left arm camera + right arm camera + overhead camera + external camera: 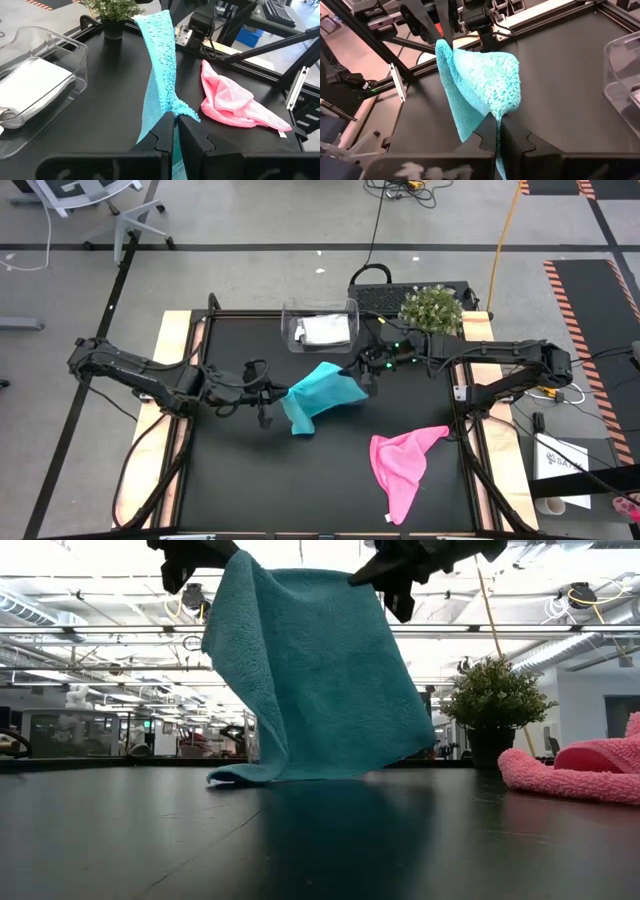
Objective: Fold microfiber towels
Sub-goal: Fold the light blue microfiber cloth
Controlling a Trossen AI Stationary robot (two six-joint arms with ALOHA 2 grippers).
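Note:
The teal towel (318, 395) hangs in the air between my two grippers above the middle of the table. In the low view it drapes like a curtain (310, 670), with its lower left corner (240, 777) resting on the table. My left gripper (174, 120) is shut on the towel's left end and my right gripper (498, 119) on its right end. The pink towel (405, 465) lies crumpled on the table at the near right. The grey-white towel (325, 330) lies folded in the clear bin (292, 330) at the far edge. My left gripper pinches the teal towel's upper edge at its left end (172, 107) between its two fingers. The fingers come from the table's left, slanting a little downward. The cloth hangs below them. My right gripper pinches the upper edge at the towel's right end (496, 107) between its two fingers. They come from the table's right, slanting a little downward. The towel sags between the two holds.
A potted plant (432, 308) stands at the far right corner, next to the clear bin. The pink towel takes up the near right. Bare black tabletop (240, 480) lies at the near left.

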